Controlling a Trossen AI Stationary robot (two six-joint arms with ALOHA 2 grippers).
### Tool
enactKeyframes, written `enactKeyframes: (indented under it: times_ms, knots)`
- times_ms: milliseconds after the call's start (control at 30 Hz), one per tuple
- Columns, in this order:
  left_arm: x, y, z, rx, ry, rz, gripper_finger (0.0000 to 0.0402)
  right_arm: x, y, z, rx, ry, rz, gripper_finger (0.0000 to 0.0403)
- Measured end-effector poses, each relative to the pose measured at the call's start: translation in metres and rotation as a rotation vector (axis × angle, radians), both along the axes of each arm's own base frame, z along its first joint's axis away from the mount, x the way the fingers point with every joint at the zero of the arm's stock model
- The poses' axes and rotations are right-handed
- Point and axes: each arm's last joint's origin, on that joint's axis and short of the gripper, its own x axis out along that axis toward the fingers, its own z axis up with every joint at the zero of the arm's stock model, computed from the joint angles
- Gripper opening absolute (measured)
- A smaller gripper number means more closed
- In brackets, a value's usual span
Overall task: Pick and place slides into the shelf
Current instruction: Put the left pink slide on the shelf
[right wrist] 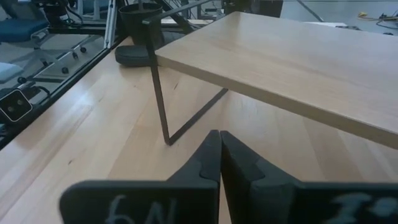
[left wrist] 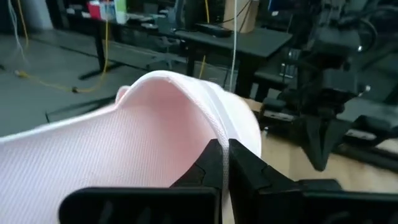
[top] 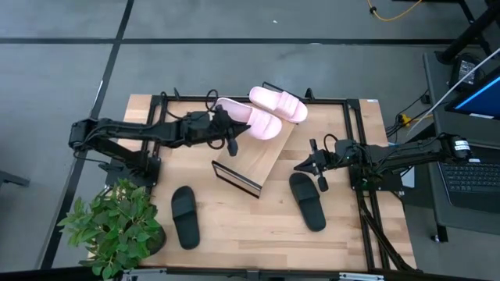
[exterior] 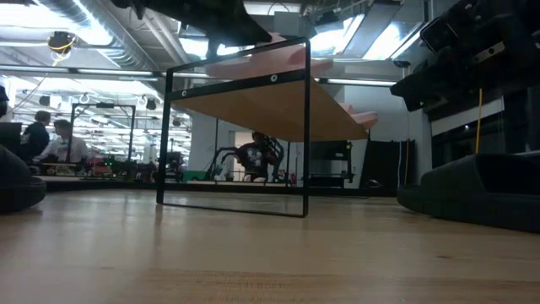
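Observation:
Two pale pink slides are at the far end of the level shelf (top: 266,156): one farther back (top: 278,104), lying on it, one nearer (top: 251,121), held above it. My left gripper (top: 234,129) is shut and level at the nearer pink slide (left wrist: 143,137), which fills the left wrist view. One black slide (top: 185,216) lies sole down on the table at the near left, another (top: 307,200) at the near right. My right gripper (top: 300,165) hovers shut to the right of the shelf, holding nothing (right wrist: 221,144). My left gripper has its shut fingertips (left wrist: 214,155) against the raised pale rim (left wrist: 214,121) of the nearer pink slide, coming level from the table's left. Some of the rim is caught between the fingers. The slide is held above the shelf board.
A potted plant (top: 117,226) stands at the near left corner. The shelf's thin black frame (exterior: 236,143) and dark lower lip (top: 236,178) stand mid-table. A black rail (top: 258,99) borders the table. A laptop (top: 476,176) sits off the table's right side.

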Motion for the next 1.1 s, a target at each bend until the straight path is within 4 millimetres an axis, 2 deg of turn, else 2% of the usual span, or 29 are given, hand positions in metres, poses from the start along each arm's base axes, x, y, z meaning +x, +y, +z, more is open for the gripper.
enactKeyframes:
  times_ms: [400, 533, 733, 1100]
  knots:
    - [0.001, 0.005, 0.001, -0.124, -0.058, -0.062, 0.0, 0.0, 0.0, 0.0, -0.015, -0.003, 0.004, 0.0008]
    - [0.009, 0.009, -0.004, -0.154, -0.076, -0.11, 0.0, 0.001, 0.0, 0.002, -0.035, -0.029, 0.01, 0.0008]
    - [0.026, 0.02, 0.004, -0.137, -0.057, -0.104, 0.0, 0.001, 0.0, 0.003, -0.037, -0.042, 0.01, 0.0008]
    - [0.057, 0.026, 0.004, -0.18, 0.011, -0.098, 0.0, 0.001, 0.0, 0.002, -0.046, -0.029, 0.013, 0.0008]
